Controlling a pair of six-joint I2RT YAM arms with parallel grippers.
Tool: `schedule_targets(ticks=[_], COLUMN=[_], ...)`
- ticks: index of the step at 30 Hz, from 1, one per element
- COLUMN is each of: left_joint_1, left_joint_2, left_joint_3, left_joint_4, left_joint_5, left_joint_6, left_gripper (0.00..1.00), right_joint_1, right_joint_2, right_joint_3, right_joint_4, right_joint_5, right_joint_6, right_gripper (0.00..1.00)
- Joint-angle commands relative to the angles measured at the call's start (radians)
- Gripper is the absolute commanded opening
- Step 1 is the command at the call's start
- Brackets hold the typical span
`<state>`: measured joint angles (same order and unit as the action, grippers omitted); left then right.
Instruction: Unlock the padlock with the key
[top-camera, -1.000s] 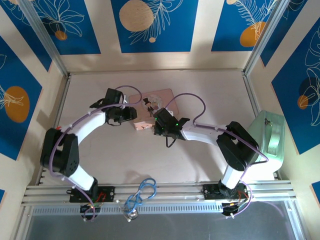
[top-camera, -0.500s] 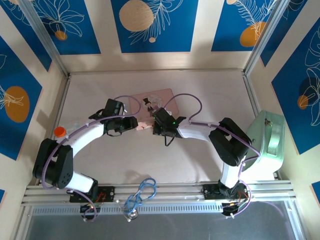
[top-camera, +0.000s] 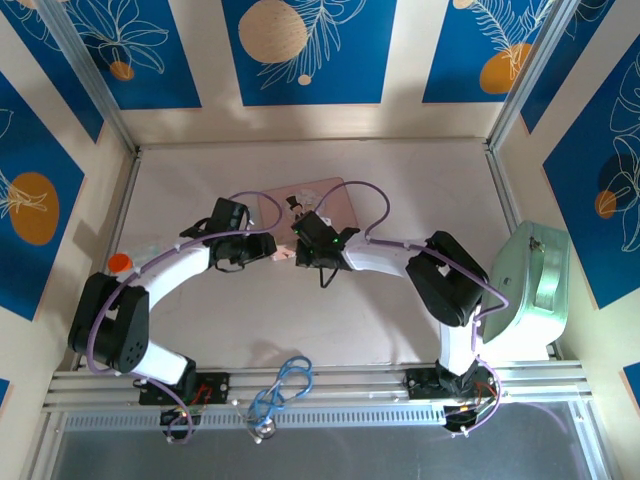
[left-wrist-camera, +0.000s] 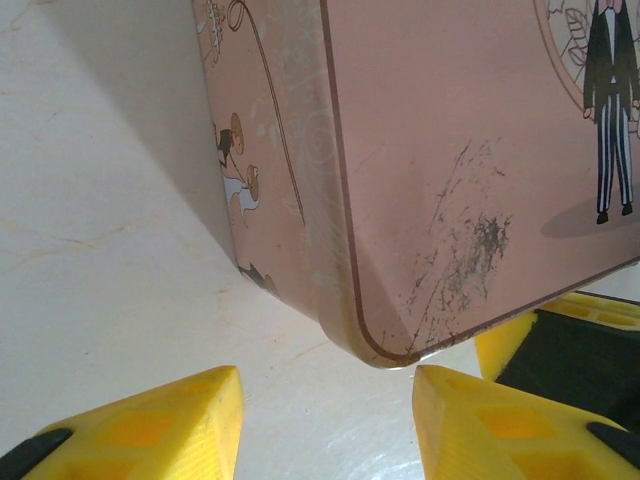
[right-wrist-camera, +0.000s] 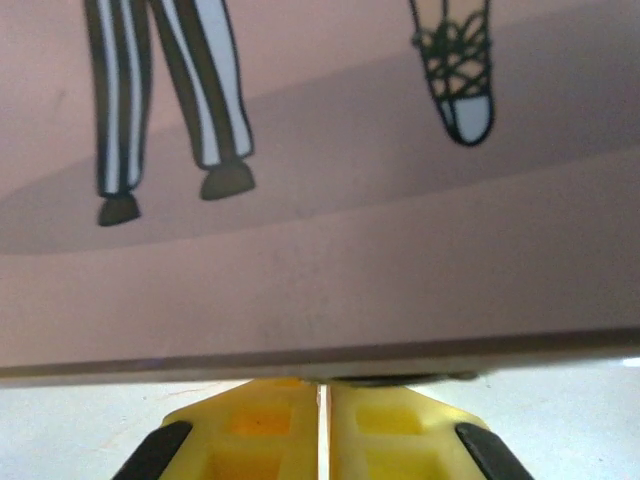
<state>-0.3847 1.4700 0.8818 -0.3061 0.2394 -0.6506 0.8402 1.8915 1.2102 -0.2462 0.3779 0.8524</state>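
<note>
Scuffed pink tin (left-wrist-camera: 420, 150) beyond spread tool (left-wrist-camera: 322, 388)

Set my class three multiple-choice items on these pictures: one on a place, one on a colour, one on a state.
1. Where does the mint-green case lie?
A) at the pale table's right edge
B) at its centre
C) in its far-left corner

2. What colour are the left gripper's fingers?
A) black
B) yellow
C) red

3. How is the left gripper?
A) shut
B) hidden
C) open

Answers:
1 A: the case sits against the right edge.
2 B: both fingers are yellow.
3 C: a wide gap shows between them, before the pink rectangular picture tin's corner.
</note>
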Motion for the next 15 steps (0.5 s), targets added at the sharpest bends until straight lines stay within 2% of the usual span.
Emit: schedule_targets(ticks=[1,7,15], left_joint_1=[-0.004,-0.003,-0.003], left_joint_2=[0.004,0.01,0.025], left_joint_3=[0.015,0.03,0.061], left_joint_4=[-0.004,-0.016,-0.036], left_joint_5=[-0.007,-0.009,-0.017], left_joint_6=[-0.006,0.004,0.014], left_gripper=[0.47,0.47,0.47], right_joint_1=[0.006,0.013,0.036], right_joint_2=[0.023,0.059,0.046], right_joint_3=[0.04,0.09,0.117], right_joint_4=[-0.062,-0.112,-0.168], right_joint_5=[0.03,0.035,0.082], right_joint_6=[-0.016,-0.029,-0.033], right_gripper=[0.11,0.14,0.29])
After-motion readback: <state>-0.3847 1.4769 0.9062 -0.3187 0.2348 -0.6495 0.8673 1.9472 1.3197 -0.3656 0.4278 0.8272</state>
